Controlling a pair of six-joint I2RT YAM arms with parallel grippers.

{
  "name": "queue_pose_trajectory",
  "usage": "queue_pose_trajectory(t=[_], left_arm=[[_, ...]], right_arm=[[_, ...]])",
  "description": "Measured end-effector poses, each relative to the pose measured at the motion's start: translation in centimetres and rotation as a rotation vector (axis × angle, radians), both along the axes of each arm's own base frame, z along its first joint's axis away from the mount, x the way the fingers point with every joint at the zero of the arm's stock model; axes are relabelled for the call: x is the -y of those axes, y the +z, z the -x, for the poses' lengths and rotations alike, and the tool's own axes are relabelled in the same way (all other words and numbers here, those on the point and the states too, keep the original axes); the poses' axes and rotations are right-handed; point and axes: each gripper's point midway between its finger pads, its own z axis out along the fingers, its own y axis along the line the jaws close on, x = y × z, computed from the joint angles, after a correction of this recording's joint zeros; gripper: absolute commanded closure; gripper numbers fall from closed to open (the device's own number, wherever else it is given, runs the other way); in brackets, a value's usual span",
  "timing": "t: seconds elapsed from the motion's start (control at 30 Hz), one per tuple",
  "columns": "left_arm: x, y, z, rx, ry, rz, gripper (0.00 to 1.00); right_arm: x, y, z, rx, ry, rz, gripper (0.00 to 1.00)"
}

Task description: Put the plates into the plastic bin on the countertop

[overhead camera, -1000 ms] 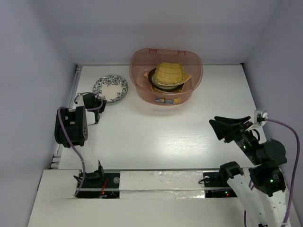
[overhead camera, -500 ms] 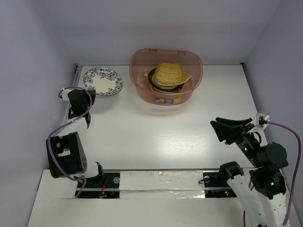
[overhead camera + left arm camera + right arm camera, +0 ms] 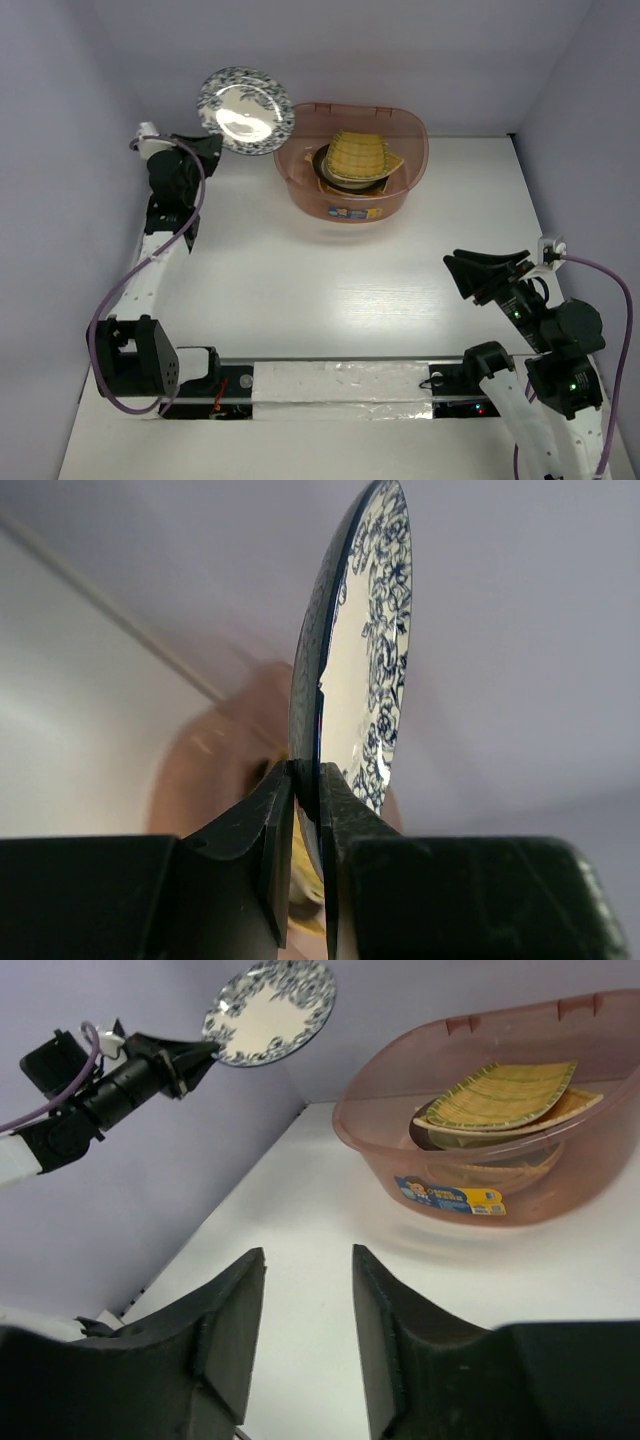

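White china with a dark floral rim, the plate stands on edge in your left claw. Its two fingers are pinched narrow on the lower rim, and the rest of the plate rises beyond the tips, clear of the tabletop. Just to the right of that claw sits the pinkish plastic bin. From above, the plate's edge overlaps the bin's back-left corner. Inside the bin you have a stack of plates topped by a yellow ribbed fan-shaped plate.

Your right claw hangs spread and holding nothing, with the bin well ahead of its tips and the raised plate far ahead on its left.

The tabletop is white with faint grain, and the pale lavender walls close it in at the back and both sides.
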Motion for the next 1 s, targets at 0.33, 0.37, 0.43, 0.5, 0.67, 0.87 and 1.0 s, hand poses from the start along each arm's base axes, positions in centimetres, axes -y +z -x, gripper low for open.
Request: queue_pose_trajectory(t=[0.33, 0.37, 0.43, 0.5, 0.67, 0.87, 1.0], left_arm=[[16.1, -1.2, -3.6, -0.037, -0.381, -0.017, 1.00], [17.2, -2.2, -4.1, -0.058, -0.400, -0.021, 1.00], [18.9, -4.3, -5.1, -0.107, -0.427, -0.032, 1.00], [20.2, -6.2, -6.1, -0.148, -0.445, -0.038, 1.00], [22.4, -10.0, -8.5, -0.216, -0.466, -0.045, 1.00], [23.9, -12.4, -10.2, -0.261, -0.482, -0.051, 1.00], [24.7, -13.6, -10.5, -0.277, -0.496, -0.044, 0.92]], right_arm=[[0.1, -0.1, -0.2, -0.011, -0.011, -0.009, 1.00], [0.1, -0.1, -0.2, -0.012, -0.012, -0.009, 1.00], [0.1, -0.2, -0.3, -0.015, -0.013, -0.009, 1.00], [0.1, -0.3, -0.4, -0.020, -0.014, -0.007, 0.99], [0.2, -0.5, -0.5, -0.028, -0.021, -0.006, 0.98], [0.0, -1.3, -1.1, -0.059, -0.021, 0.002, 0.96], [-0.2, -2.1, -1.6, -0.089, -0.020, 0.005, 0.94]])
